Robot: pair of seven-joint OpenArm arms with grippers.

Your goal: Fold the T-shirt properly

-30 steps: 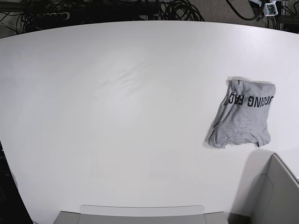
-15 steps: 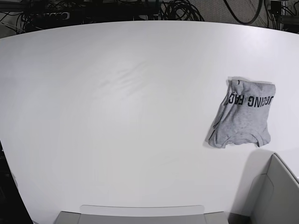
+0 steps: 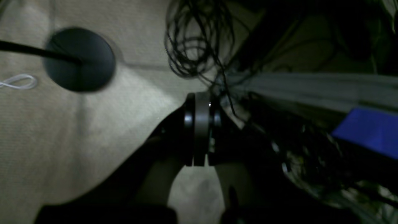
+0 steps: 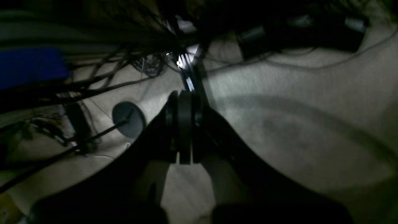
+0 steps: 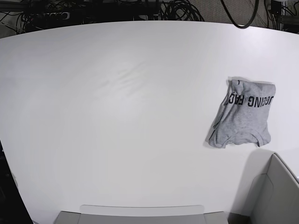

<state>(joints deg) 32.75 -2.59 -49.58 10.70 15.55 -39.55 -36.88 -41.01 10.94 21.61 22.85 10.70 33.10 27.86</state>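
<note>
Right, your left gripper (image 3: 200,130) is pressed together on nothing, aimed at carpet and cables off the white table (image 5: 117,116); your right gripper (image 4: 183,130) is the same, clamped and empty. Neither shows in the base view. The T-shirt (image 5: 243,116) lies folded near the table's right edge in that view, so the left arm looks nearer. Its long axis runs far edge to near edge, black lettering (image 5: 250,101) across the far end.
</note>
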